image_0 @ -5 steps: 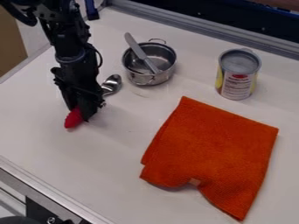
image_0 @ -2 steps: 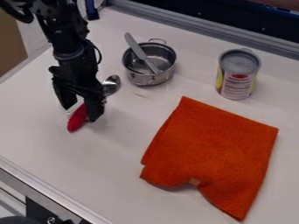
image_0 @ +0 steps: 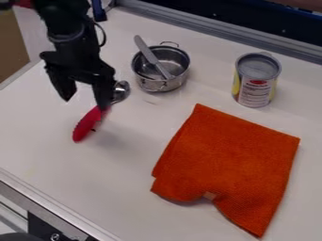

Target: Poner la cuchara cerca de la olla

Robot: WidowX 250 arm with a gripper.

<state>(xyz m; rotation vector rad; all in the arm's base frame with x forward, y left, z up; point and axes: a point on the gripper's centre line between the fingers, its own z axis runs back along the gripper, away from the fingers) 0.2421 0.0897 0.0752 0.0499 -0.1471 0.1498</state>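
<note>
Gripper (image_0: pixel 85 104), one, fingers apart — one red-handled spoon (image_0: pixel 85 125), one pot (image_0: pixel 152 85) holding one utensil (image_0: pixel 146 50), one can (image_0: pixel 255 90), one cloth (image_0: pixel 229 162)

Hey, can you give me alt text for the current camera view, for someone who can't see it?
The open black gripper hangs over a red-handled spoon lying on a white table, its bowl near a metal pot with a grey utensil in it. To the right are a can and an orange cloth.
</note>
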